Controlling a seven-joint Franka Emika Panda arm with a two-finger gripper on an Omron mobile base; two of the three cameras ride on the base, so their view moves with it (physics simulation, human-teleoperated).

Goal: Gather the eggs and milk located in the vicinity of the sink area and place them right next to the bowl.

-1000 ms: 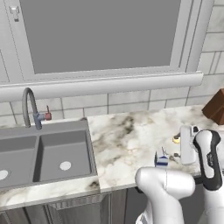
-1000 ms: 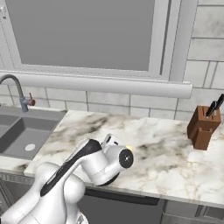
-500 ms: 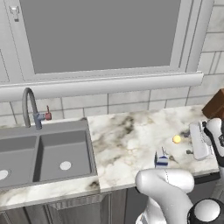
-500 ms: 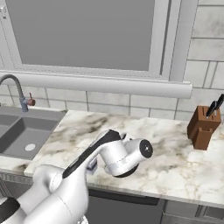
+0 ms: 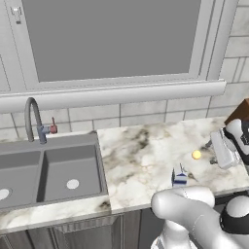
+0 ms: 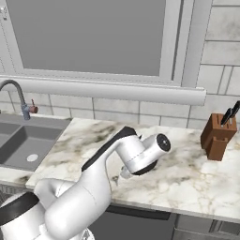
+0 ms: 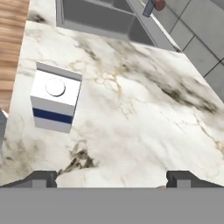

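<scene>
Marble counter (image 5: 141,155) to the right of the sink (image 5: 48,168), with the arm reaching over its right-hand end. The landmark is the milk carton (image 5: 179,178), which stands upright near the counter's front edge, well right of the sink basins and of the faucet (image 5: 34,119). The egg (image 5: 196,154) lies behind the carton and a little to its right, apart from it, on bare marble. In the hand view the carton (image 7: 55,102) appears toward the left, with the sink (image 7: 100,17) beyond it.

The gripper (image 7: 111,177) shows two finger tips (image 7: 41,178) set wide apart with only marble between them; it holds nothing. At its lower edge a faint orange sliver may be the egg, though the view is too cropped to be sure.

The step in hand is judged to be the approach to the egg. To do it well, the hand should be centred so that the ball sits midway between the tips, then lowered until they straddle its widest part before closing gently, since a round body may roll away from an off-centre pinch. The carton should be left clear of the descent.
</scene>
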